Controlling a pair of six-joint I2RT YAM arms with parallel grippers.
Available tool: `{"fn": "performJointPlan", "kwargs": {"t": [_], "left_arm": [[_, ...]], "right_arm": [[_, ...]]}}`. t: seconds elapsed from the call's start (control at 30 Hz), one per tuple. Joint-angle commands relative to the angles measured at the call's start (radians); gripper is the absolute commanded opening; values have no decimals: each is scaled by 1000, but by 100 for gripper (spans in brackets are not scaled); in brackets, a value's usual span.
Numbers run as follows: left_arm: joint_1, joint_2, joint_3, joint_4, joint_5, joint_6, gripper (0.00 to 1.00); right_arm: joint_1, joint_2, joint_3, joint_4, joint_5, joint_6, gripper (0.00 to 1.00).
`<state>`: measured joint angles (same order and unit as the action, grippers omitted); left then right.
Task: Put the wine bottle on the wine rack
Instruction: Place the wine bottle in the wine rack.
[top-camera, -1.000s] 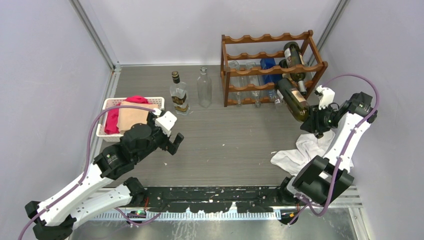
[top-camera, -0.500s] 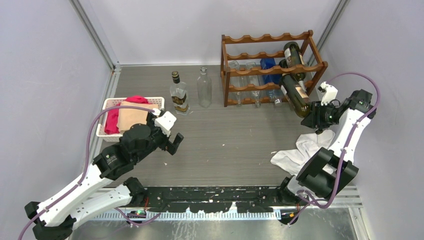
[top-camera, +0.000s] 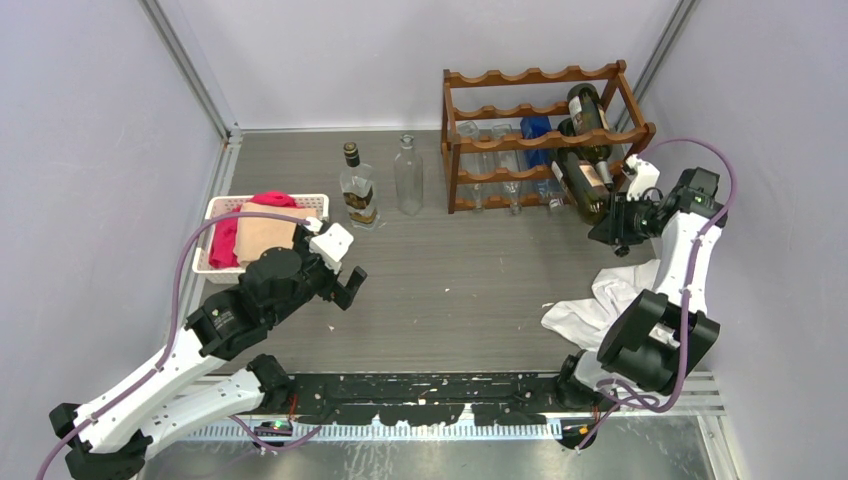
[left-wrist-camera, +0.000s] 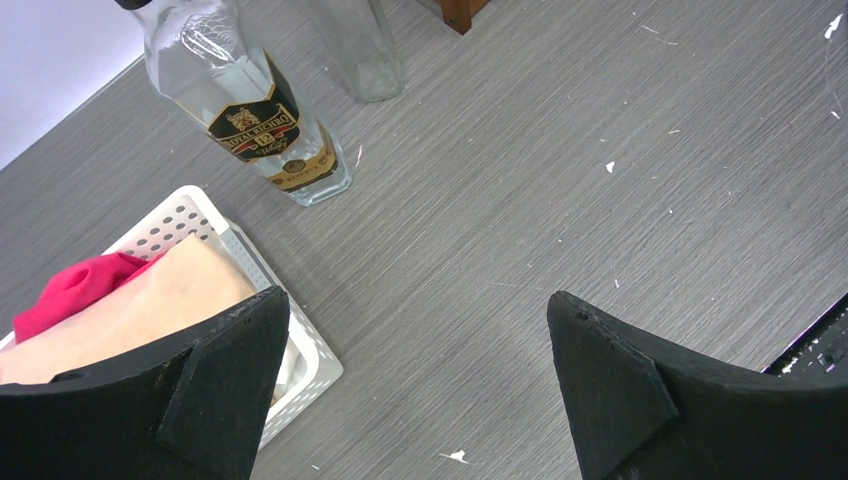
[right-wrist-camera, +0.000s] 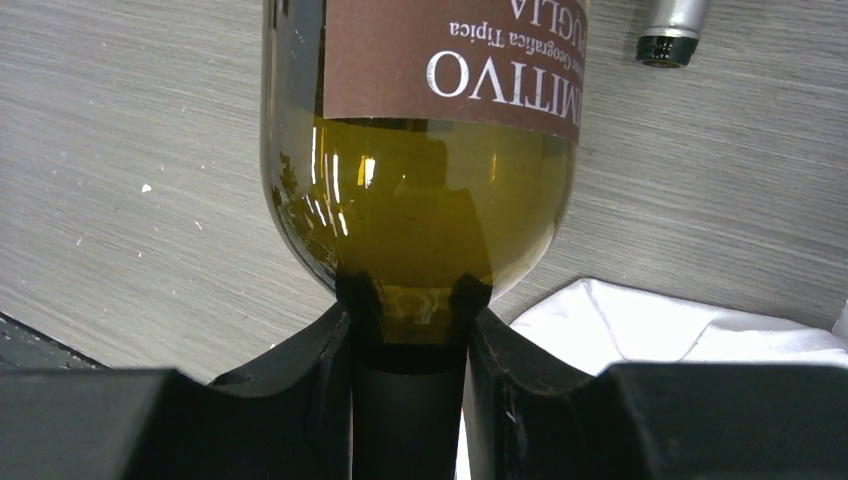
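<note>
The wine bottle (top-camera: 583, 184) is dark green with a brown label and lies tilted, its base in the right end of the wine rack's lower tiers. My right gripper (top-camera: 618, 214) is shut on its neck; in the right wrist view the fingers clamp the neck just below the bottle's shoulder (right-wrist-camera: 420, 200), with the gripper (right-wrist-camera: 410, 320) under it. The wine rack (top-camera: 530, 77) is reddish-brown wood with scalloped rails and stands at the back right. My left gripper (top-camera: 350, 283) hangs open over the table's left middle, and nothing sits between its fingers (left-wrist-camera: 620, 390).
The rack holds another dark bottle (top-camera: 586, 108), a blue item (top-camera: 536, 130) and several clear bottles. A whisky bottle (top-camera: 358, 192) and a clear bottle (top-camera: 407, 175) stand left of the rack. A white basket (top-camera: 212, 207) holds red and beige cloths. A white cloth (top-camera: 598, 300) lies under the right arm.
My right arm has carried the wine bottle slightly away from me and to the left, at the rack's right end. The left arm has stayed still.
</note>
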<state>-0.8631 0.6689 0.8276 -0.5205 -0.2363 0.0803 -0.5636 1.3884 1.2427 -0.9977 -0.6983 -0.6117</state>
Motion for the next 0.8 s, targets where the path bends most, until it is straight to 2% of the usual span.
{"fn": "performJointPlan", "kwargs": {"t": [0.0, 0.77], "left_arm": [[4, -14, -1, 53, -12, 11, 99], [6, -9, -8, 56, -21, 20, 99]], "right_arm": [[21, -15, 12, 181, -61, 72, 1], [243, 89, 21, 602, 170, 344, 1]]}}
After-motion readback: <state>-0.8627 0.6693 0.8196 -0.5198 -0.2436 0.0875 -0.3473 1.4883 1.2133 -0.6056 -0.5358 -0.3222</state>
